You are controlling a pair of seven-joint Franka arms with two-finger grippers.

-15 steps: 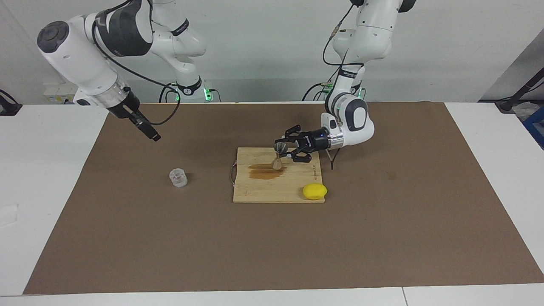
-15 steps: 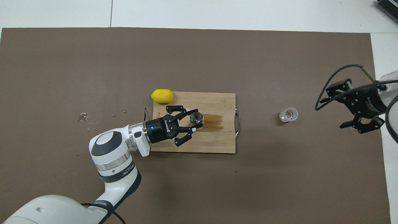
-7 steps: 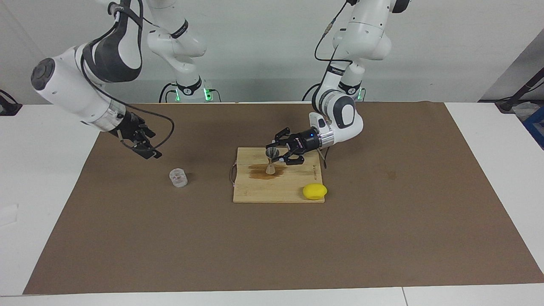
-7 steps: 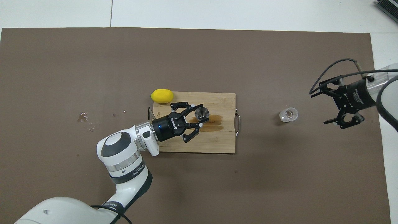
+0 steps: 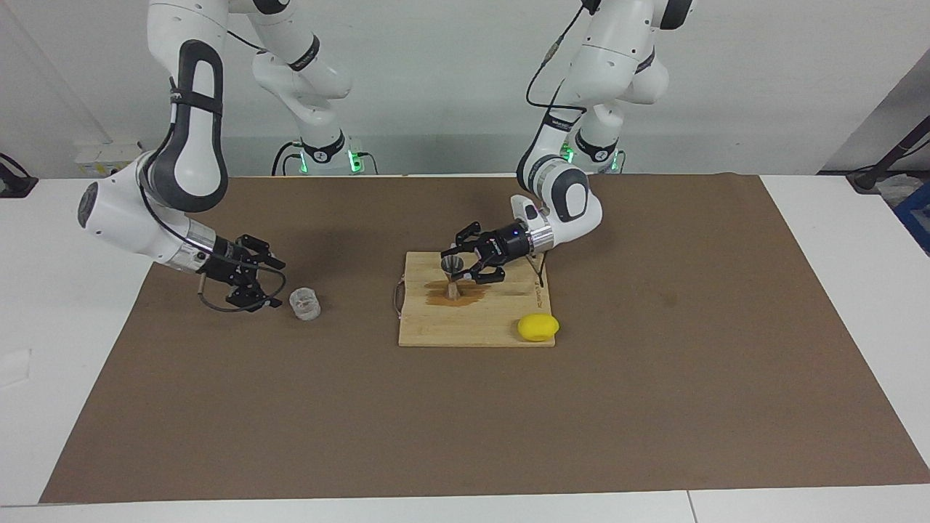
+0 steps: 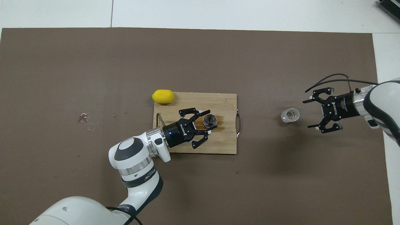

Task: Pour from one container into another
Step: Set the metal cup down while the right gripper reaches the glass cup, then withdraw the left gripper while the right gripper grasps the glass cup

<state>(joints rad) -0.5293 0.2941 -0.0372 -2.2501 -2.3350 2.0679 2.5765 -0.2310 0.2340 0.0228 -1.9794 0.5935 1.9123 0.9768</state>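
Looking down, my left tool [image 6: 208, 120] shows its grip; facing shows it around the jigger [image 5: 452, 277], maybe loosening. Right tool [image 5: 263, 282] gapes beside the glass [image 5: 305, 303].

Glass cup [image 5: 305, 303] clear, shiny. Jigger [image 5: 452, 277] bare metal, bit glossy. Board [image 5: 476, 330] pale wood, dark wet-looking stain. Mat [image 5: 465, 421] matt brown, papery.

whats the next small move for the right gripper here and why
Probably ease the right gripper forward and down until its open fingers sit either side of the small clear glass cup, then close. It is still higher than the cup and apart from it, nothing held. The left gripper is already at the silver hourglass-shaped metal jigger, upright on the wooden cutting board.
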